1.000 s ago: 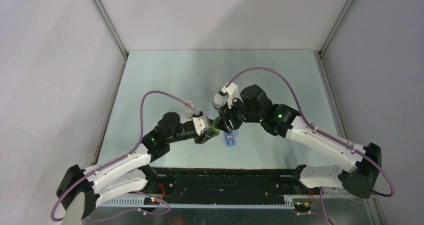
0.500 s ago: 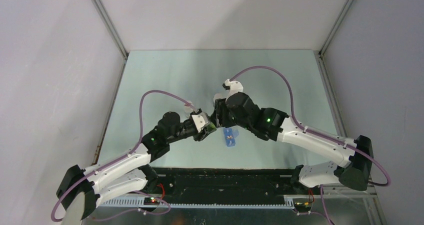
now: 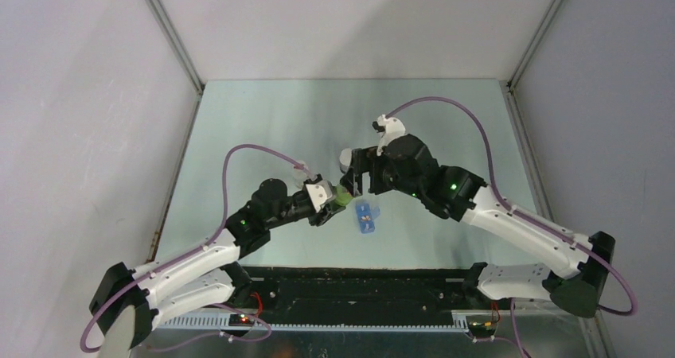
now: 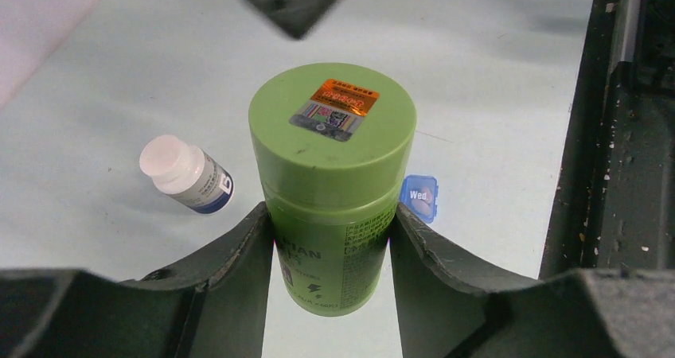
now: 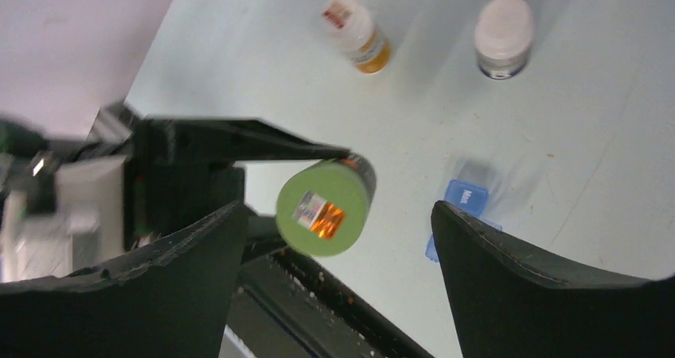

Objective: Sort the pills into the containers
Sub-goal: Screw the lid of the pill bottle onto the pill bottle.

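Fingers (image 4: 239,254) of the left gripper (image 4: 330,215): pressed on both sides of the green bottle (image 4: 334,151), holding its body above the table (image 3: 271,127).
Fingers (image 5: 183,270) of the right gripper (image 5: 338,211): spread wide with nothing between them; they face the bottle's cap and are apart from it.
Green bottle: tilted toward the right gripper, and the cap with the orange sticker is on it.
White-capped bottles: one (image 4: 185,175) lies on the table beyond the green bottle; the right wrist view shows two (image 5: 354,32) apart from each other.
Pill box (image 3: 366,219): small and blue, it lies on the table just beside the green bottle, on the near side. The lid marked "Wed." is shut; the middle lid stands open (image 4: 419,195).
Pills: too small to tell surely whether any are in the box.
Step in hand: probably the opening of the green bottle, one arm holding and the other coming for the cap.
Next move: the right gripper should go over the cap, close around its rim and turn it, while the left grip keeps firm so the bottle does not spin.
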Controlling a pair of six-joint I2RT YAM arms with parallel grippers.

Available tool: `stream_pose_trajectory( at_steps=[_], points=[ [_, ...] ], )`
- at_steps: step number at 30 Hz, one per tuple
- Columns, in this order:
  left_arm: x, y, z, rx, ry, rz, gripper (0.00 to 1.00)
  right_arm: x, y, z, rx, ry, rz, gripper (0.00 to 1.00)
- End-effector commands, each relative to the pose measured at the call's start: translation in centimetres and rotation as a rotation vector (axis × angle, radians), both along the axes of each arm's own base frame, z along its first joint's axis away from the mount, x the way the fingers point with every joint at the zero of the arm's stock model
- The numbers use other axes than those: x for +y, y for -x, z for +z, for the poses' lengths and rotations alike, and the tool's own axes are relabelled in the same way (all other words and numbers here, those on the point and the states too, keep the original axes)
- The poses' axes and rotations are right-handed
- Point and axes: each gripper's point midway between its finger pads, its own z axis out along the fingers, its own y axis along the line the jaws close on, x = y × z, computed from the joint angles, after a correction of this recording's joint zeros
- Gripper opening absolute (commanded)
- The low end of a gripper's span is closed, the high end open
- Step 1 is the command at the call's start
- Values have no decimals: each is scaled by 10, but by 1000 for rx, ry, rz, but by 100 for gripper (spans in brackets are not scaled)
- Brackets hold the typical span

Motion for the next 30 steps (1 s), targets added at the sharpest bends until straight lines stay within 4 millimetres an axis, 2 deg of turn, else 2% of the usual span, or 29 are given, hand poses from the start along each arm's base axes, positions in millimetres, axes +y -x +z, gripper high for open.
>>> stream_pose_trajectory(
  at_steps=[1,5,10,12,15,16,20,23,24,27,29,30],
  points=[
    [-8,4,36,-84,85,-49,0,6,35,12,-100,39,326,89],
    [-12,13,37,-79,89,-104,0,6,46,0,-103,113,449,90],
    [-14,19,38,-68,90,-139,1,5,39,-17,-73,195,440,85],
    [-15,19,38,-68,91,-143,1,7,35,-20,-73,200,428,78],
    [-16,19,39,-68,92,-145,0,12,32,-21,-70,189,422,60],
    [-16,19,39,-66,92,-146,0,15,31,-19,-77,177,421,51],
    [-15,17,37,-65,85,-133,0,26,31,-12,-88,136,396,38],
    [-14,14,34,-68,77,-119,0,35,22,-6,-84,90,279,35],
    [-13,12,34,-71,77,-106,0,33,14,-5,-85,85,204,34],
    [-11,8,35,-84,80,-81,0,36,2,-6,19,-17,-5,30],
    [-10,6,36,-90,81,-72,0,37,-3,-6,42,-55,-84,32],
    [-10,6,36,-91,81,-69,0,37,-7,-6,40,-61,-121,38]
  ],
)
